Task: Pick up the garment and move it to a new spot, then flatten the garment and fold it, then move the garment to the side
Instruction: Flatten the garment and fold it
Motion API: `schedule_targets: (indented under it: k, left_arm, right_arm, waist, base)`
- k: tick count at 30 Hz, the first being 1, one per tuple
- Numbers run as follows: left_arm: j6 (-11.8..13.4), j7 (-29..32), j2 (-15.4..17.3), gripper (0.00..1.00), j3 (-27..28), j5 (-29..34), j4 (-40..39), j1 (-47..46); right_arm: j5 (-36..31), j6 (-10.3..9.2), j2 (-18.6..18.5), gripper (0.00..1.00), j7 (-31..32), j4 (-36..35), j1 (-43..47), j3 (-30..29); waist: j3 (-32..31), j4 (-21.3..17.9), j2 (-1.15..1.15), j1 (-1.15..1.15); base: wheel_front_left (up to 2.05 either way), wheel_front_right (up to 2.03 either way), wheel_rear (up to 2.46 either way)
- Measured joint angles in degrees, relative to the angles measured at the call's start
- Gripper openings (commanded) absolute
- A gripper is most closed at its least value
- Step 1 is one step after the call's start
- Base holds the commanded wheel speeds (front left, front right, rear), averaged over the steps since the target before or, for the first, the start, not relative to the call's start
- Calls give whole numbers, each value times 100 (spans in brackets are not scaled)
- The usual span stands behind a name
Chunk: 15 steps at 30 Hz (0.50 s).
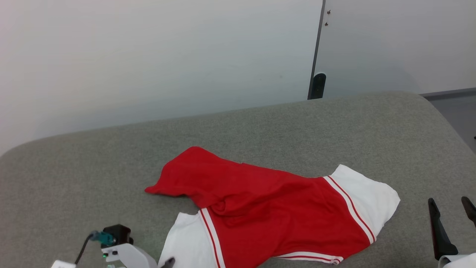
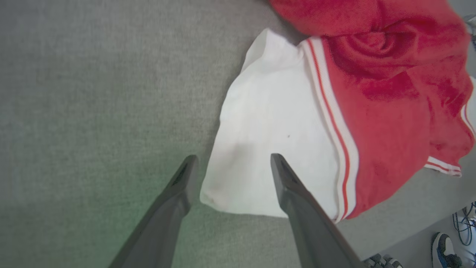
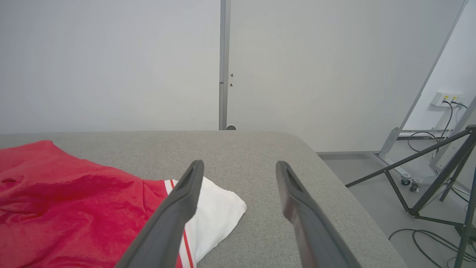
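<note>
The garment (image 1: 267, 208) lies crumpled on the grey padded table (image 1: 260, 126), its red body bunched and a white sleeve with red-white trim at each end. No lettering shows. My left gripper (image 2: 233, 159) hangs open just above the near white sleeve (image 2: 271, 141), one finger over its corner and the other over the bare table, holding nothing. My right gripper (image 1: 450, 204) stands open at the table's right side, just right of the other white sleeve (image 3: 215, 216), with nothing between its fingers (image 3: 193, 186).
The table's right edge (image 3: 334, 186) drops to the floor, where a dark tripod stand (image 3: 427, 178) and cables sit. A white wall with a dark post (image 1: 316, 48) stands behind the table. A shoe (image 2: 444, 255) shows on the floor below the near edge.
</note>
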Motion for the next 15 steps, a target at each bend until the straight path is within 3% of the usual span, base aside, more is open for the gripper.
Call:
schedule_targets:
  k: [6,15]
  left_arm:
    - [701,1833,326,100,-113,-255,-210,-361]
    - [777,2919,491,100,-243,-463,299,-1007]
  right_arm:
    - [41,0,51,100,31,33,-16,57]
    - [129,0,37,100,31,83,-214,248]
  waist:
    - [61,-11,0,0]
    - [176,-123,0,0]
  base:
    - [0,0,0]
    - [0,0,0]
